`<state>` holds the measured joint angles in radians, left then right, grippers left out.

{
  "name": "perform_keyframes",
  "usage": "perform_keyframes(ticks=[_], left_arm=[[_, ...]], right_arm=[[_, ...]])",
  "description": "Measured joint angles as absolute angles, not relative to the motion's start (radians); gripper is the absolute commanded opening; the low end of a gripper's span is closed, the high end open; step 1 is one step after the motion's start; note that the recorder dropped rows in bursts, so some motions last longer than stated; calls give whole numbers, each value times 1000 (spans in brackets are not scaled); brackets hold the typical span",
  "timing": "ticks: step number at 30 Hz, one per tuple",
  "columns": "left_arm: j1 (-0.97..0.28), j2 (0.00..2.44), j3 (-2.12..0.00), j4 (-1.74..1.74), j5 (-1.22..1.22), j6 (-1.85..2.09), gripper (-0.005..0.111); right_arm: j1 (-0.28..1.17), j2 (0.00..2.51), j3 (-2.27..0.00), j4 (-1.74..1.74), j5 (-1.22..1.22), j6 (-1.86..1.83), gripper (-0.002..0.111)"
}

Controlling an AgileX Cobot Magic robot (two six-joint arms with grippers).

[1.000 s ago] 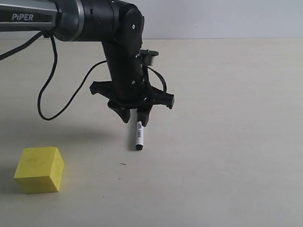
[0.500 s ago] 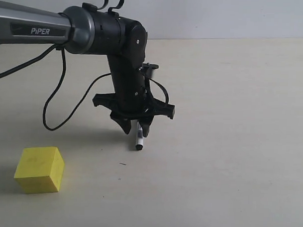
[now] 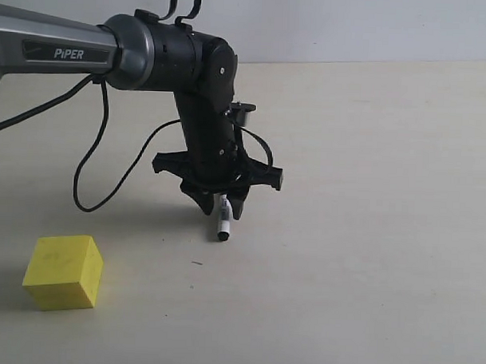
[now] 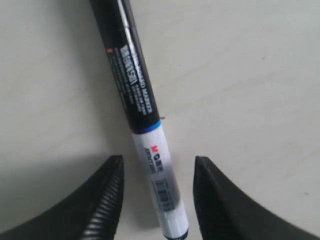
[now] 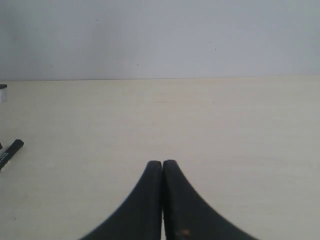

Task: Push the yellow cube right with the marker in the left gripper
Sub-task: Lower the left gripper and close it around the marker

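Pale tabletop point(image 3: 369, 234) carries the marker point(image 3: 222, 224), lying loose between the left end effector's point(image 3: 222, 211) parted fingers, touching neither.

The marker point(image 4: 135, 85) is glossy plastic. My left claw point(image 4: 157, 162) has matt black fingers point(image 4: 102, 205), ribbed inside. The yellow cube point(image 3: 62, 271) looks matt and foamy; the table point(image 3: 369, 234) smooth, matt.

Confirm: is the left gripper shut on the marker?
The left gripper is open: its fingers stand apart in the wrist view, with table showing on both sides of the marker between them.
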<state>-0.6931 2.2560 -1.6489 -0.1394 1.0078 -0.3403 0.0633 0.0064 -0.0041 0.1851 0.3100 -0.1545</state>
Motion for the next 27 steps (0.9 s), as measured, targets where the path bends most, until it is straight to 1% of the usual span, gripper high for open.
perform_keyframes(ticks=[27], left_arm=[[-693,2275,-1649,-147,1024,-340,44]], right_arm=[[63,6,-4,185,310,-155,0]])
